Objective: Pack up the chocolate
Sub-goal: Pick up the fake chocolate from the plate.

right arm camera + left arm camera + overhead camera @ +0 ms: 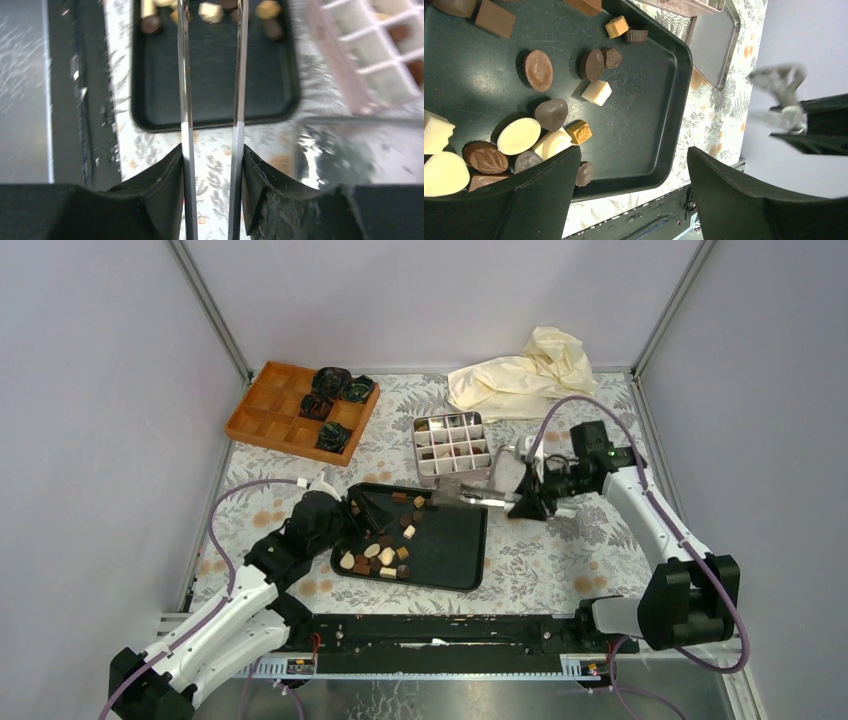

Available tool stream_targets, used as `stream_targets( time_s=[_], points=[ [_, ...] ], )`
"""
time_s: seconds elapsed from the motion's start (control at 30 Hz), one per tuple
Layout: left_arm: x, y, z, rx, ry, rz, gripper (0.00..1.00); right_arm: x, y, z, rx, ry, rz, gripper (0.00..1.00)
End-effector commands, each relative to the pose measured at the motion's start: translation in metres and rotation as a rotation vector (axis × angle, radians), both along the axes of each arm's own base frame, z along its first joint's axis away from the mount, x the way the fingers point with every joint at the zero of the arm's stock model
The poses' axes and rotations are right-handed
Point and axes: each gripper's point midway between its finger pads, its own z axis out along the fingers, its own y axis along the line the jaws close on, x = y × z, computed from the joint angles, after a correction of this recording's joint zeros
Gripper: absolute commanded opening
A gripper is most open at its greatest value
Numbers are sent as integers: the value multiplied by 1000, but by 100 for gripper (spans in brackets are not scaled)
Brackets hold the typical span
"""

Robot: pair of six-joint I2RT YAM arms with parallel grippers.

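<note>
Several pieces of chocolate, dark, light brown and cream, lie loose in the left half of a black tray. My left gripper hangs open over them. In the left wrist view the chocolate spreads across the tray, and nothing sits between the wide-apart fingers of the left gripper. My right gripper is shut on metal tongs that reach toward the tray's far right corner. In the right wrist view the tongs' two blades run between the fingers of the right gripper; their tips are cut off.
A pink box with a grid of compartments stands just behind the tray, a few dark pieces inside. A wooden compartment tray with crumpled dark paper cups sits far left. A cream cloth lies at the back right.
</note>
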Motion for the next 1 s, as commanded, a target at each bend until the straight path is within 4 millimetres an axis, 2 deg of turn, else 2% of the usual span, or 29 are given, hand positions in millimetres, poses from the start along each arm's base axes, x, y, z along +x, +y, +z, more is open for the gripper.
stream_targets(
  time_s=[0.0, 0.13, 0.23, 0.33, 0.73, 0.97],
  points=[
    [4, 4, 6, 42, -28, -7, 84, -53, 26, -4, 68, -91, 289, 46],
    [2, 0, 6, 33, -17, -30, 83, -67, 35, -23, 29, -103, 338, 45],
    [-3, -1, 1, 10, 6, -28, 82, -68, 38, -41, -35, -118, 331, 45],
    [-8, 2, -4, -2, 13, -18, 82, -68, 40, -50, -68, -114, 317, 44],
    [-4, -5, -7, -58, 11, -5, 82, -67, 39, -61, -94, -97, 257, 42],
    [-8, -3, -11, -85, 15, 12, 82, -66, 38, -64, -100, -98, 235, 42]
  ],
)
